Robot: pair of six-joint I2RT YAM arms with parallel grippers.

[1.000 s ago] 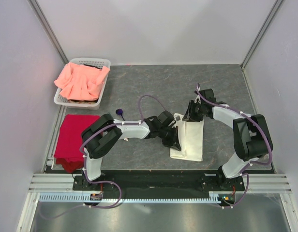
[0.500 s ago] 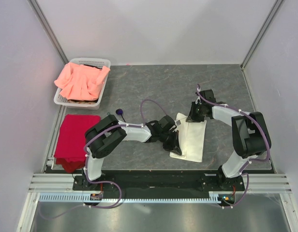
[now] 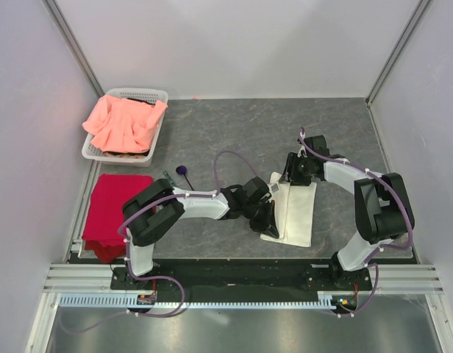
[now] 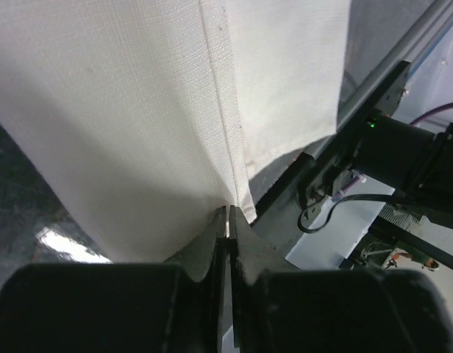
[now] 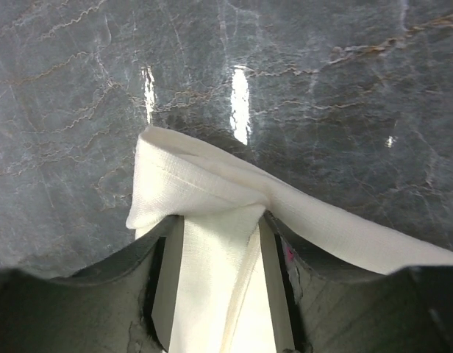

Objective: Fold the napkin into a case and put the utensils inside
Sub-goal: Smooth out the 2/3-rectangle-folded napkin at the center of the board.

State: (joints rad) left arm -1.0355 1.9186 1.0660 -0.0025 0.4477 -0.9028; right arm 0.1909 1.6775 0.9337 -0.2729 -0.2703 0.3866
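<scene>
Woven cream napkin [image 3: 296, 213], folded, on marbled worktop [image 3: 234, 132]. Left tool [image 4: 228, 215] pinches its hem. Whether right tool [image 5: 220, 220] grips the bunched corner is unclear.

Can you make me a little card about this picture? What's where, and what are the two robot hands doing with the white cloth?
napkin: folded long, lying on the gray table
left gripper: shut, pinching the napkin's hem
right gripper: at the napkin's far end, a cloth fold between its fingers; grip unclear
utensil: round purple head, on the table left of the napkin, not inside it
basket: far left corner, holds a pink cloth
red cloth: near left edge
</scene>
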